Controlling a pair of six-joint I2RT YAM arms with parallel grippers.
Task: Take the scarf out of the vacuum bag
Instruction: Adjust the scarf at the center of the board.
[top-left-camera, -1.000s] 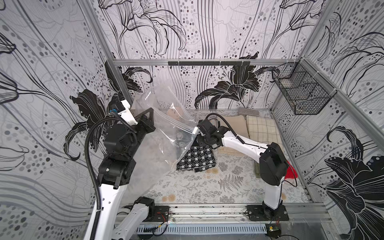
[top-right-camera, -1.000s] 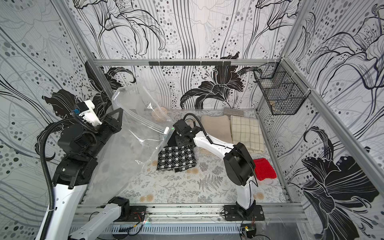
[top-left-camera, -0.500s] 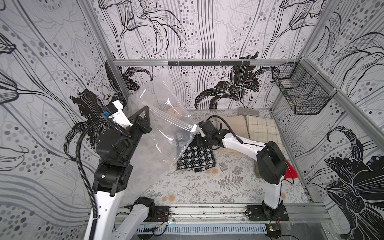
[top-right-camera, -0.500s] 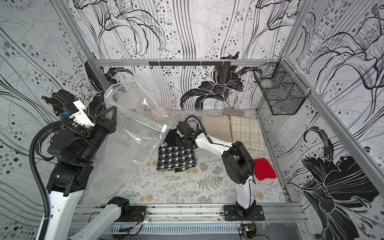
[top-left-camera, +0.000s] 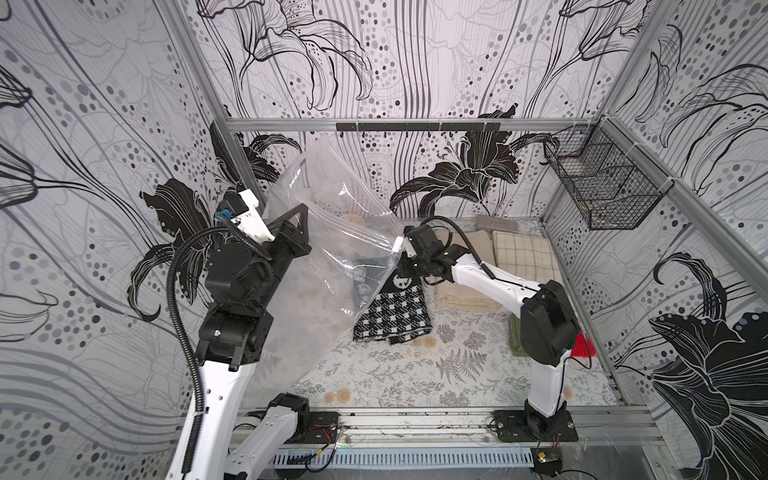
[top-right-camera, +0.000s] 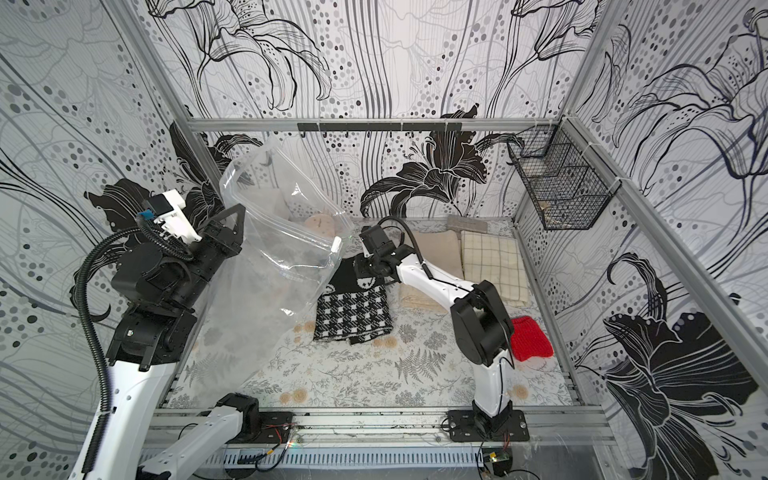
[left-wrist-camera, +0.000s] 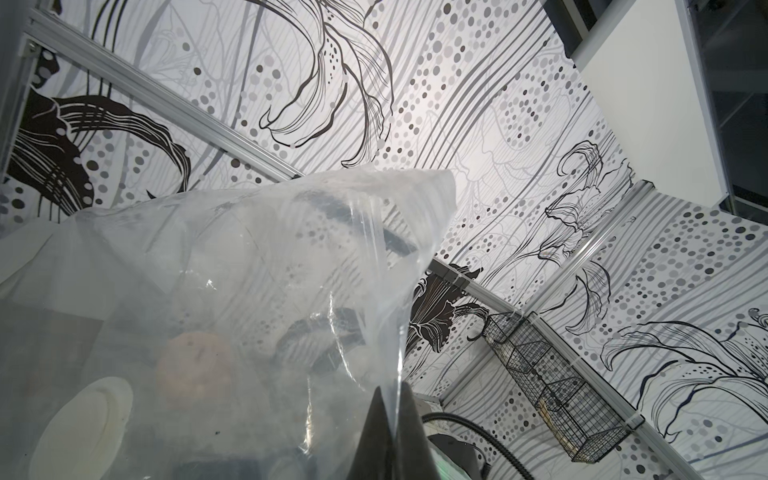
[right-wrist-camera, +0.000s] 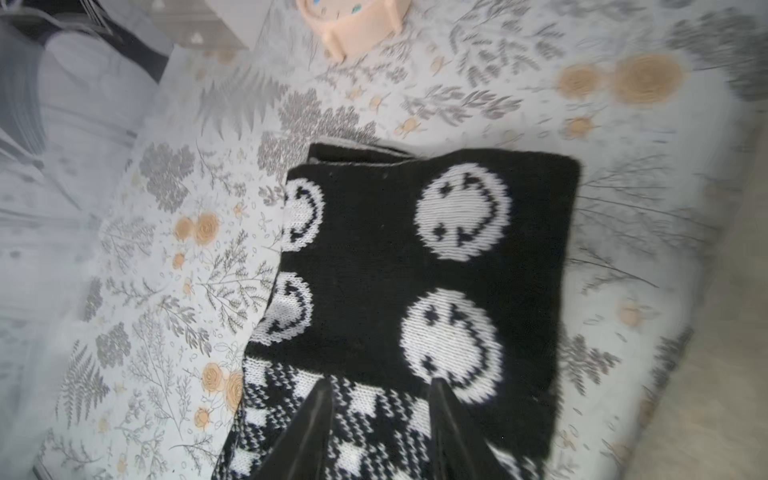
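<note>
Left gripper (left-wrist-camera: 392, 399) is clamped on a fold of the vacuum bag (top-left-camera: 332, 257), holding it high at the left with its mouth drooping toward the middle. Scarf (top-left-camera: 392, 311) lies flat on the floral cloth (top-left-camera: 415, 374), seemingly out of the bag. To its right, the right gripper (right-wrist-camera: 380, 388), jaws apart well above the knit, should hold it down while the bag lifts slowly leftward, so the plastic cannot drag it.

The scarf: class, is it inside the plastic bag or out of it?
Out. The scarf lies bare on the tablecloth; the bag hangs lifted beside it, pinched by the left claw.
</note>
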